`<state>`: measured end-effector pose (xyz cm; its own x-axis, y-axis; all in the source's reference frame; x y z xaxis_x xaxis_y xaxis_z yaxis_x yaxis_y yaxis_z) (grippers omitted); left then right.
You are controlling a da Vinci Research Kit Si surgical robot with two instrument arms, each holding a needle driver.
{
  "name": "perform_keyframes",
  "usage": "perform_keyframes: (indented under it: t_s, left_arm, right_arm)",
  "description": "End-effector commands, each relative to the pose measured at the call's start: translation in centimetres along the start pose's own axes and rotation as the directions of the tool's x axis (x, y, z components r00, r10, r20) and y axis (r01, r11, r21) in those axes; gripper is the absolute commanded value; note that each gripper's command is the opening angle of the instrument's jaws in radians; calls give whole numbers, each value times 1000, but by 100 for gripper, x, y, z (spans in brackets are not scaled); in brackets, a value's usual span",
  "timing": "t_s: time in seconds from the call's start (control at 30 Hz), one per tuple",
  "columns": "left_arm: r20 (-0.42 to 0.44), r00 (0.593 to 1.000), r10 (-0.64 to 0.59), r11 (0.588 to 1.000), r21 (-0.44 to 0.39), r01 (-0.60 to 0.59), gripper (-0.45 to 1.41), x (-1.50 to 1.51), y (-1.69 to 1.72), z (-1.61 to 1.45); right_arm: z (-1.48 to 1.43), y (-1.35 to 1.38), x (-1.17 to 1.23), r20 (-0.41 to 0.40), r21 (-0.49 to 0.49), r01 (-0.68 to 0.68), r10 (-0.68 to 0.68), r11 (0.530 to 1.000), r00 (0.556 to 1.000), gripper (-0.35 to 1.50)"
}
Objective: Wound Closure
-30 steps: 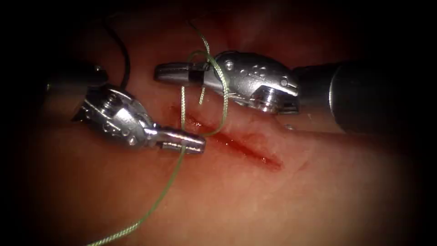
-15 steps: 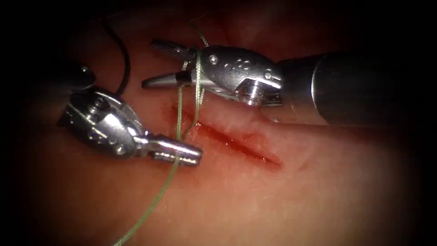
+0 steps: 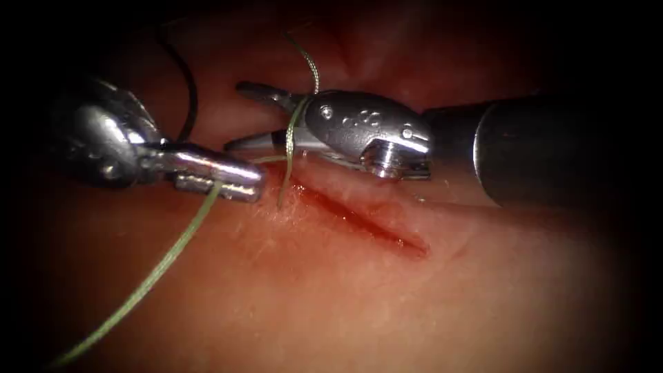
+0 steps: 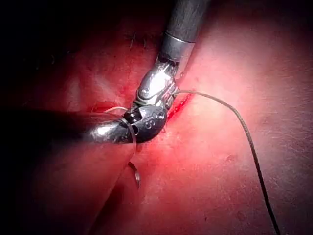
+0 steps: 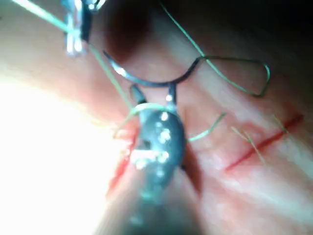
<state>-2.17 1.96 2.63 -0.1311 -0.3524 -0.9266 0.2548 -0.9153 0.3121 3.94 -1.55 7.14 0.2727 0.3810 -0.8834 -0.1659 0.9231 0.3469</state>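
As my left tool (image 3: 231,181), clamped on the thread (image 3: 148,276), has drawn away leftward, the loop around my right tool's (image 3: 266,117) parted, empty jaws has tightened.

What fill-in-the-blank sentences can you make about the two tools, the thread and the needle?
The left silver tool is shut on the green braided ___. The right silver tool, with a green loop round it, grips nothing; its jaws are ___. The dark curved needle lies behind the left tool, held by ___ tool; whether it enters the pink tissue is unclear.
Missing: thread; open; neither.
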Motion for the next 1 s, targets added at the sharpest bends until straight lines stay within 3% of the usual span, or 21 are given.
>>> perform_keyframes:
  t_s: [0.03, 0.3, 0.47, 0.57, 0.63, 1.0]
  left_arm:
    - [-7, 1000, -4, 1000, 13, 4, -45, -7, -5, 2]
    - [-21, 1000, -17, 998, 64, 19, -45, -44, -25, -15]
    - [-30, 999, -14, 996, 90, 17, -45, -77, -43, -20]
    - [-28, 999, -41, 996, 84, 43, -45, -111, -39, -12]
    - [-35, 998, -50, 996, 78, 52, -45, -121, -37, -7]
    - [-127, 989, -81, 992, 90, 92, -45, -157, -42, 15]
  right_arm:
    - [10, -3, -3, 1, 6, 3, -3, 1000, 1000, 98]
    - [17, -20, -5, 8, 76, 25, -25, 997, 1000, 77]
    - [17, -24, -4, 4, 98, 32, -32, 995, 999, 77]
    - [18, -29, -3, -4, 124, 41, -41, 991, 999, 67]
    - [20, -31, -2, -9, 142, 42, -41, 989, 999, 59]
    - [26, -47, 4, -32, 221, 66, -60, 973, 998, 56]
